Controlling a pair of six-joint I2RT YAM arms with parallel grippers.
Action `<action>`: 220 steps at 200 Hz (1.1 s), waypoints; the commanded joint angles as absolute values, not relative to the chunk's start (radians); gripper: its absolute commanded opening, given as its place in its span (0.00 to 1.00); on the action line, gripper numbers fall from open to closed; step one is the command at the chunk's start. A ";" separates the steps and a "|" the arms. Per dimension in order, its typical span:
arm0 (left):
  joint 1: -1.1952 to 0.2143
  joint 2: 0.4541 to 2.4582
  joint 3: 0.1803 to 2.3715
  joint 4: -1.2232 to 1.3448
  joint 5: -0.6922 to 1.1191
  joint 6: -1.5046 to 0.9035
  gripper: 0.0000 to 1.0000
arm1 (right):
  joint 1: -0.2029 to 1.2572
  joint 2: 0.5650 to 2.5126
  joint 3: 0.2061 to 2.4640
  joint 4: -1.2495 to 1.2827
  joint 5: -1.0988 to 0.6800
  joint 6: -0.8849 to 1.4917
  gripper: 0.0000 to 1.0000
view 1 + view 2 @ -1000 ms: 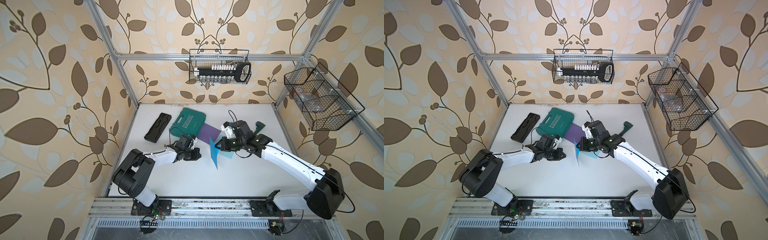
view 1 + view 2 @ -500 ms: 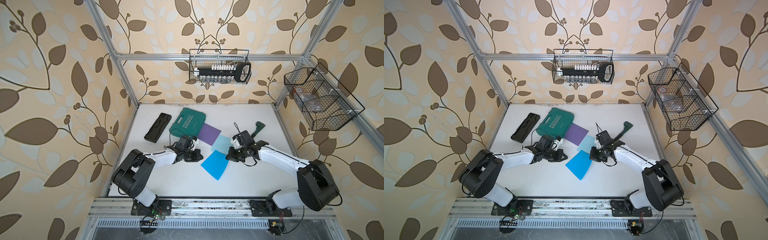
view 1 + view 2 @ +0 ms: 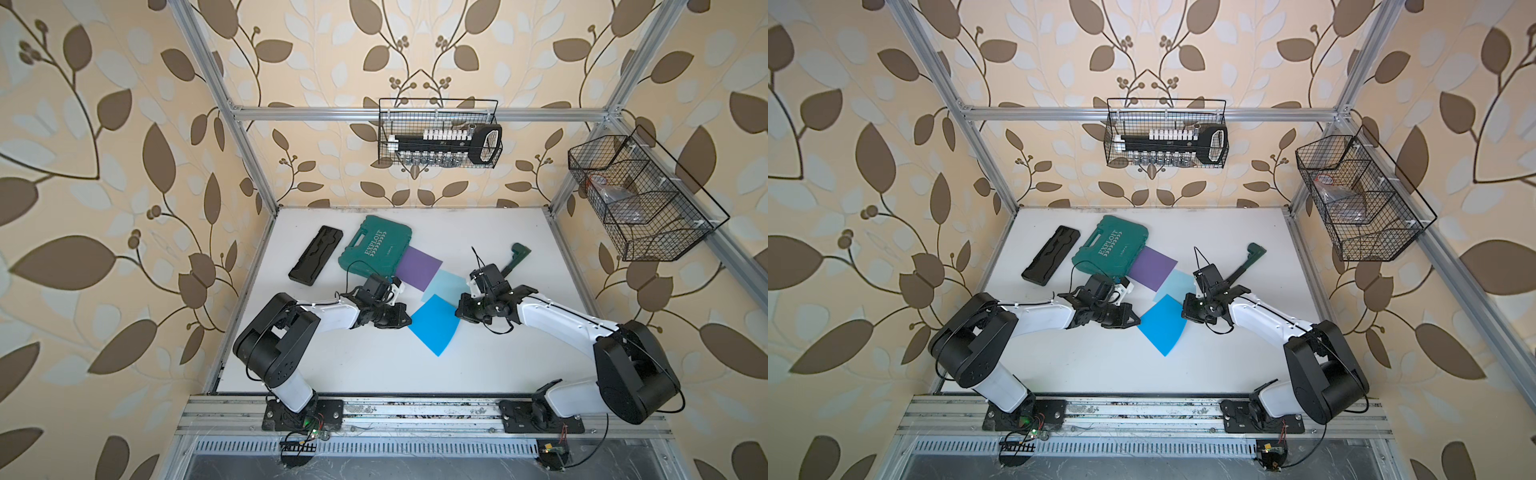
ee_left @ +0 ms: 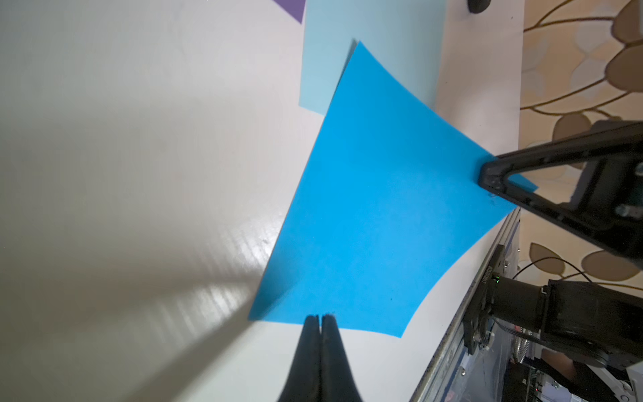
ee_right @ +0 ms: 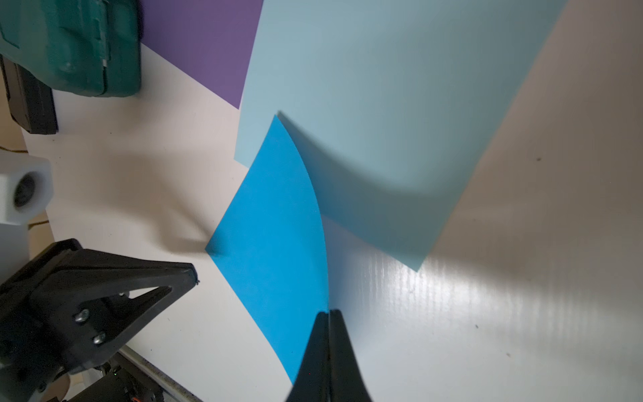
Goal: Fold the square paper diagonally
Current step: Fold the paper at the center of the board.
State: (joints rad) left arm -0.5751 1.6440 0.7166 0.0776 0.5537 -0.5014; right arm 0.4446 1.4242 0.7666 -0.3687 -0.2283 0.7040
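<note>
Where both top views show the blue paper point(image 3: 434, 326) on the white bench point(image 3: 374, 370) between the left end effector point(image 3: 406, 322) and the right end effector point(image 3: 458, 309), we cannot read from them whether either one grips it. The right wrist view resolves this. The paper's edge arcs upward to the right end effector point(image 5: 328, 313), whose fingers are pressed together on one corner, and the raised edge shades the light blue sheet point(image 5: 382, 121) under the paper's far corner. That view also shows bare bench between the left end effector point(image 5: 193, 275) and the opposite corner. The left wrist view confirms that the left end effector point(image 4: 319, 317) is pressed together and empty. We also see the purple sheet point(image 3: 419, 268) touching the light blue sheet beside the green case point(image 3: 374, 247).
</note>
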 commanded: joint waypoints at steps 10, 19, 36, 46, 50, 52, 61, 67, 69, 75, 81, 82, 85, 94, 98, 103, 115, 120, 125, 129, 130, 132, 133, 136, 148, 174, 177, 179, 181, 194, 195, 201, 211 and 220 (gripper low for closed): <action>-0.580 1.682 0.771 0.096 0.587 -0.500 0.00 | 0.443 1.411 0.760 -0.361 -0.215 0.707 0.00; -0.581 1.693 0.777 0.100 0.588 -0.503 0.00 | 0.443 1.411 0.761 -0.362 -0.216 0.708 0.00; -0.584 1.706 0.785 0.106 0.591 -0.506 0.00 | 0.443 1.414 0.762 -0.360 -0.218 0.705 0.00; -0.586 1.708 0.788 0.113 0.591 -0.507 0.00 | 0.443 1.419 0.764 -0.362 -0.219 0.700 0.00; -0.585 1.708 0.788 0.115 0.591 -0.507 0.00 | 0.443 1.422 0.763 -0.363 -0.220 0.699 0.00; -0.586 1.707 0.788 0.115 0.591 -0.507 0.00 | 0.443 1.423 0.763 -0.363 -0.221 0.699 0.00; -0.585 1.709 0.790 0.116 0.588 -0.507 0.00 | 0.443 1.426 0.763 -0.365 -0.222 0.696 0.00; -0.585 1.710 0.794 0.112 0.586 -0.507 0.00 | 0.443 1.425 0.764 -0.368 -0.223 0.694 0.00; -0.585 1.712 0.794 0.110 0.586 -0.507 0.00 | 0.443 1.424 0.765 -0.369 -0.225 0.694 0.00; -0.585 1.717 0.796 0.106 0.585 -0.507 0.00 | 0.443 1.421 0.765 -0.371 -0.222 0.692 0.00; -0.585 1.721 0.797 0.104 0.584 -0.508 0.00 | 0.443 1.417 0.765 -0.375 -0.221 0.690 0.00; -0.585 1.722 0.797 0.104 0.584 -0.507 0.00 | 0.443 1.416 0.765 -0.376 -0.221 0.690 0.00; -0.586 1.723 0.798 0.104 0.584 -0.506 0.00 | 0.443 1.415 0.766 -0.378 -0.221 0.690 0.00; -0.587 1.729 0.800 0.101 0.583 -0.507 0.00 | 0.443 1.409 0.768 -0.385 -0.218 0.688 0.00; -0.586 1.731 0.801 0.098 0.582 -0.508 0.00 | 0.443 1.406 0.770 -0.388 -0.216 0.686 0.00; -0.587 1.734 0.803 0.093 0.580 -0.505 0.00 | 0.443 1.404 0.772 -0.391 -0.216 0.684 0.00; -0.587 1.745 0.810 0.077 0.575 -0.502 0.00 | 0.443 1.401 0.779 -0.399 -0.215 0.680 0.00; -0.587 1.749 0.813 0.071 0.575 -0.500 0.00 | 0.443 1.399 0.782 -0.400 -0.216 0.678 0.00; -0.588 1.755 0.816 0.067 0.576 -0.499 0.00 | 0.443 1.399 0.783 -0.400 -0.218 0.677 0.00; -0.589 1.758 0.817 0.064 0.575 -0.500 0.00 | 0.443 1.400 0.786 -0.400 -0.219 0.677 0.00; -0.589 1.759 0.817 0.063 0.575 -0.499 0.00 | 0.443 1.400 0.787 -0.400 -0.220 0.677 0.00; -0.589 1.761 0.818 0.062 0.575 -0.499 0.00 | 0.443 1.401 0.788 -0.401 -0.221 0.675 0.00; -0.588 1.762 0.819 0.062 0.575 -0.499 0.00 | 0.443 1.401 0.789 -0.401 -0.221 0.675 0.00; -0.589 1.765 0.819 0.060 0.575 -0.499 0.00 | 0.443 1.402 0.791 -0.402 -0.223 0.676 0.00; -0.592 1.775 0.823 0.051 0.574 -0.498 0.00 | 0.445 1.405 0.797 -0.402 -0.231 0.673 0.00; -0.595 1.792 0.831 0.041 0.573 -0.498 0.00 | 0.456 1.409 0.817 -0.384 -0.270 0.660 0.00; -0.595 1.795 0.832 0.040 0.575 -0.498 0.00 | 0.459 1.410 0.819 -0.380 -0.276 0.658 0.00; -0.596 1.796 0.833 0.040 0.575 -0.498 0.00 | 0.462 1.411 0.822 -0.377 -0.281 0.656 0.00; -0.596 1.796 0.833 0.040 0.576 -0.498 0.00 | 0.464 1.411 0.824 -0.374 -0.284 0.655 0.00; -0.602 1.803 0.837 0.036 0.575 -0.494 0.00 | 0.483 1.424 0.844 -0.362 -0.303 0.648 0.00; -0.602 1.803 0.837 0.036 0.575 -0.495 0.00 | 0.484 1.424 0.847 -0.361 -0.304 0.647 0.00; -0.604 1.804 0.839 0.034 0.575 -0.494 0.00 | 0.493 1.435 0.859 -0.356 -0.313 0.647 0.00; -0.606 1.805 0.839 0.034 0.574 -0.493 0.00 | 0.508 1.455 0.879 -0.347 -0.320 0.646 0.00; -0.608 1.804 0.839 0.035 0.572 -0.493 0.00 | 0.522 1.476 0.898 -0.338 -0.325 0.648 0.00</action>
State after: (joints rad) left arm -0.5949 1.7870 0.8215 0.0708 0.5747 -0.5014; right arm 0.4896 1.4288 0.8364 -0.3691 -0.2817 0.6651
